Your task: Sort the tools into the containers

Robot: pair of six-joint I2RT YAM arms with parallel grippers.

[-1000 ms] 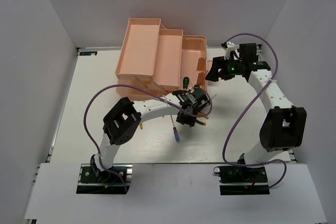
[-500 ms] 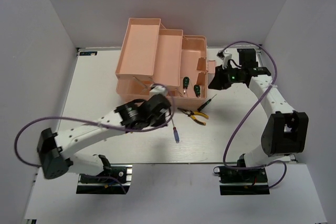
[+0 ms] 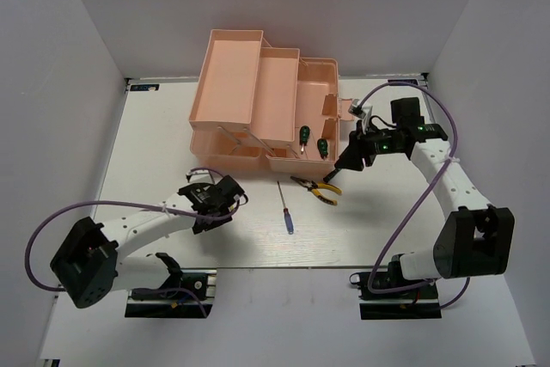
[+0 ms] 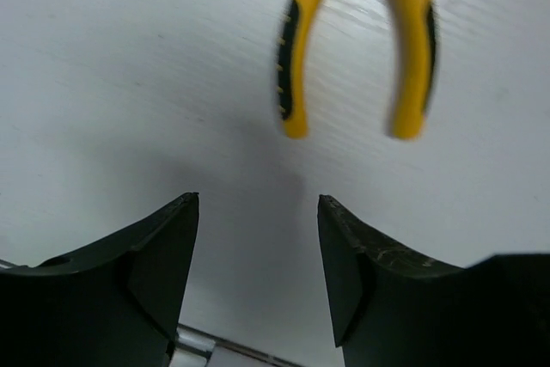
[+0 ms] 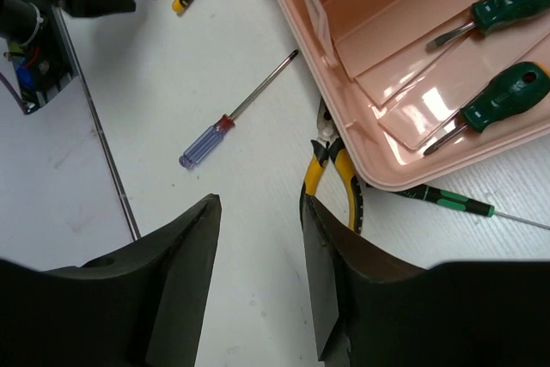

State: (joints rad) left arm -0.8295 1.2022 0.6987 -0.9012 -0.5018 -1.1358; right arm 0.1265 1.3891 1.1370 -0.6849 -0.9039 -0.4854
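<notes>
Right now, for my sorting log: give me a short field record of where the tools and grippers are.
toolbox: open, trays stepped out
in tray: two green-handled screwdrivers
on table: blue-handled screwdriver; pliers beside toolbox; second pliers; slim green screwdriver
left gripper: open, empty, facing second pliers
right gripper: open, empty, above pliers

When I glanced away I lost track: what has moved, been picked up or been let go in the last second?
The left gripper drew back from the toolbox front, leftward and nearer, jaws open, empty. The right gripper, jaws open, eased nearer, toward the pliers beside the toolbox. Two green-handled screwdrivers still lie in the toolbox. The blue-handled screwdriver, pliers and toolbox stayed put.
</notes>
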